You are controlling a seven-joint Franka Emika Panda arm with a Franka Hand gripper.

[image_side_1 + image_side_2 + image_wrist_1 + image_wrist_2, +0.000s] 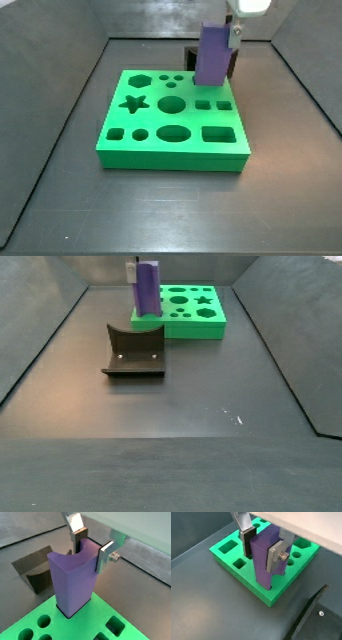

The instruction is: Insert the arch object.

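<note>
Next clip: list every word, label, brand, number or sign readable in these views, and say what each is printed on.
None: no text is readable in any view.
Green board with shaped holes: plain, only cutouts.
Tall purple column: unmarked, standing in a board hole between the gripper fingers.
Dark L-shaped fixture: no label visible.
Dark floor: only small pale specks, not writing.

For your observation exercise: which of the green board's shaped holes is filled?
The corner hole holding the tall purple column, beside the green board edge; the gripper straddles it. Others are empty.
</note>
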